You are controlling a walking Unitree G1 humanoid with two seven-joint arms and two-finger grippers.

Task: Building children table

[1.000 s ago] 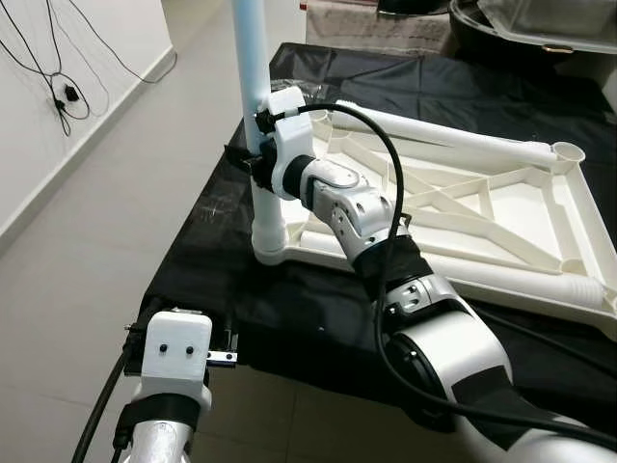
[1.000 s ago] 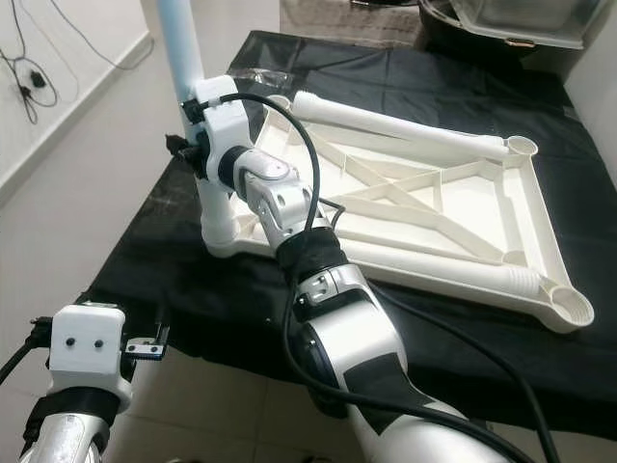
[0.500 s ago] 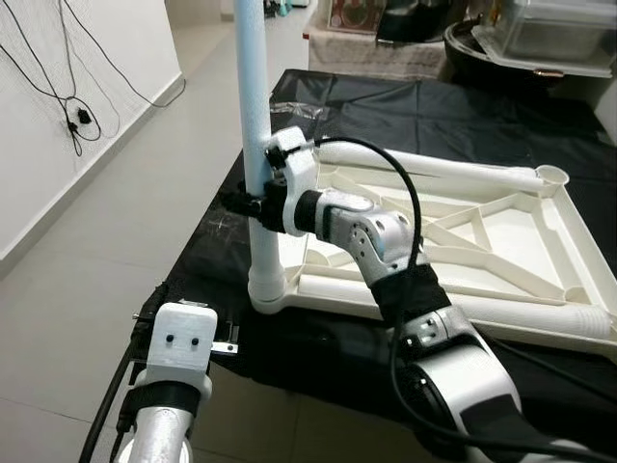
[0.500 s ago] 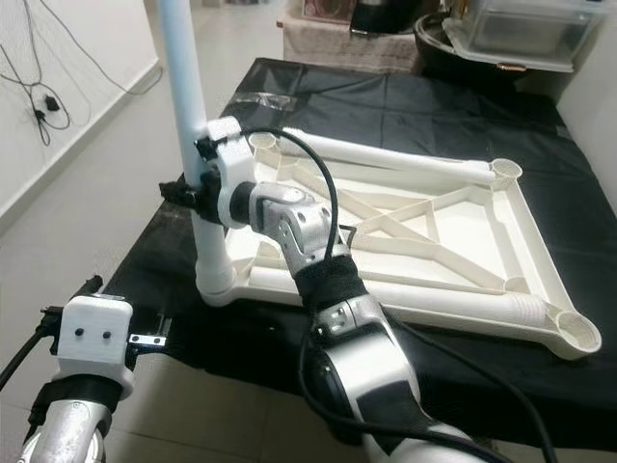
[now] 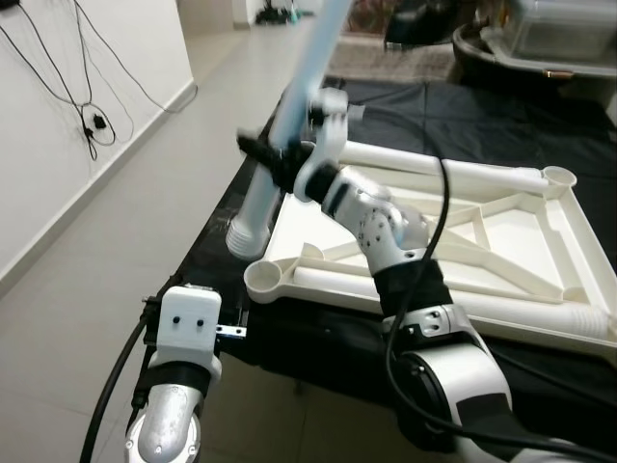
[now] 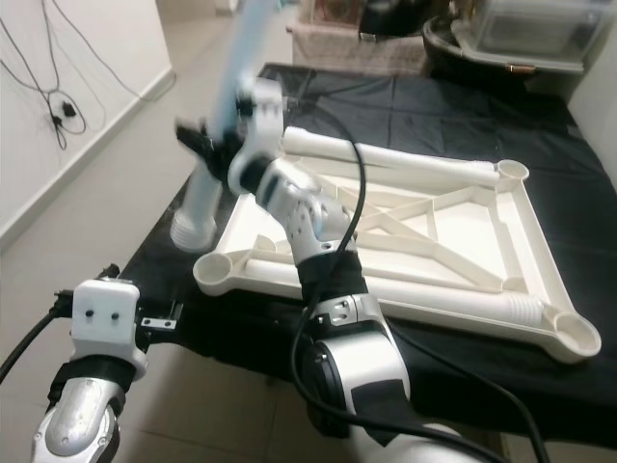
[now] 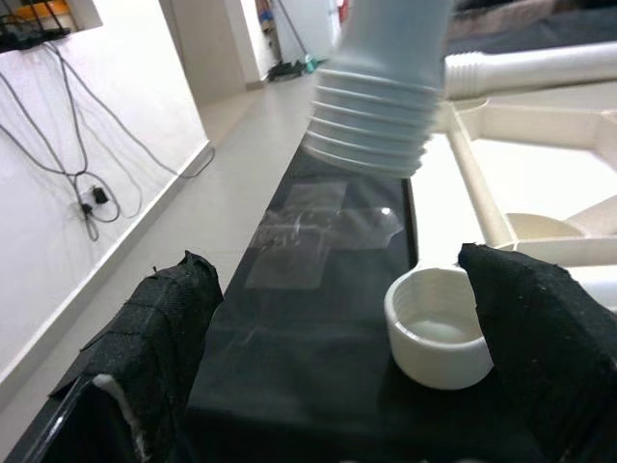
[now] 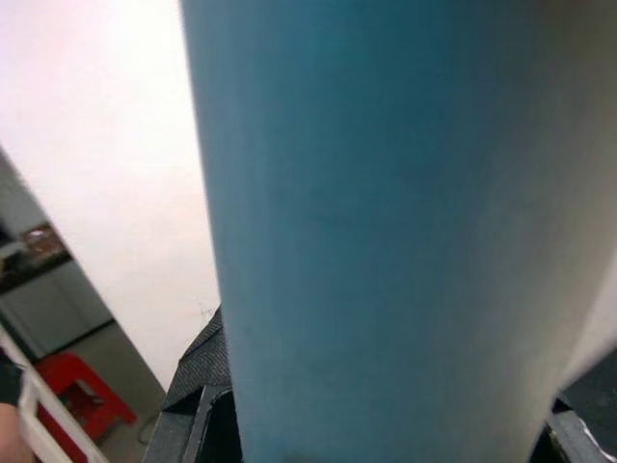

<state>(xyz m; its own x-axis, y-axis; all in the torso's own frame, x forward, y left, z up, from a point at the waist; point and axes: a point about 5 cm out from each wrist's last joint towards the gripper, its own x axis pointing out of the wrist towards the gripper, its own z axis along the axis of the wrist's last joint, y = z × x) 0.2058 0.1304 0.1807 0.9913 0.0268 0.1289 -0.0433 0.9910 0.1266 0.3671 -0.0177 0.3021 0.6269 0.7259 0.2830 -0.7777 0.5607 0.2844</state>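
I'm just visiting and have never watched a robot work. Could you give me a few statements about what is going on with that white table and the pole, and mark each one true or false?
1. The right end effector is gripping the table leg. True.
2. The leg stands upright, seated in the corner socket. False: it is tilted, and its ribbed end hangs clear of the open socket.
3. The white tabletop lies underside up on a black cloth. True.
4. The left end effector is holding the tabletop. False: it is open and holds nothing, low near the table's edge.
5. Two more legs lie flat along the tabletop. True.
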